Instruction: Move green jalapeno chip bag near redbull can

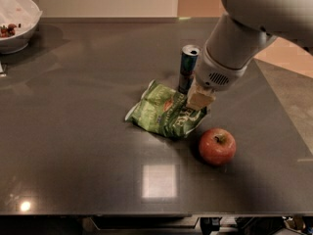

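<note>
The green jalapeno chip bag (164, 112) hangs crumpled from my gripper over the dark table, just in front of and to the left of the redbull can (188, 66). The can stands upright, and the bag's far right corner is close to it. My gripper (199, 103) comes down from the upper right and is shut on the right edge of the bag. The fingers hide part of the bag's edge.
A red apple (217, 146) sits just right of and in front of the bag. A white bowl (19, 31) with some food stands at the far left corner. The table's right edge (288, 126) runs diagonally beside the arm.
</note>
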You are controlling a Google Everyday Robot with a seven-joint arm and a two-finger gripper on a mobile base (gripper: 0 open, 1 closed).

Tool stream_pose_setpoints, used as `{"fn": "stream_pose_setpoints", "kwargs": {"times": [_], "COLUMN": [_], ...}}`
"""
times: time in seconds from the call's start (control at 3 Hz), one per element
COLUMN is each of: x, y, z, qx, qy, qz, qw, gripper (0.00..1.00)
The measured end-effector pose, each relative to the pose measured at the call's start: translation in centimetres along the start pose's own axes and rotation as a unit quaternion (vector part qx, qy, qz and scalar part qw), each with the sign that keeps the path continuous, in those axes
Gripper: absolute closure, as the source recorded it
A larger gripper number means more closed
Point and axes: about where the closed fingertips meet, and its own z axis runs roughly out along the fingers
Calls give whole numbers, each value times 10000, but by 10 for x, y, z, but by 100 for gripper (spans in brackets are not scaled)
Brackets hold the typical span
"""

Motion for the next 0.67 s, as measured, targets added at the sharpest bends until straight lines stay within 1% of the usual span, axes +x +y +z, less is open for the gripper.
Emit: {"fn": "stream_pose_setpoints", "kwargs": {"times": [0.33,0.67], "x": [8,8], "y": [-22,-36], "z": [-1,2], "qx": [121,159], "qy": [33,-22], "qz": [126,121], "qw": [9998,9998], "gripper": [100,84]}}
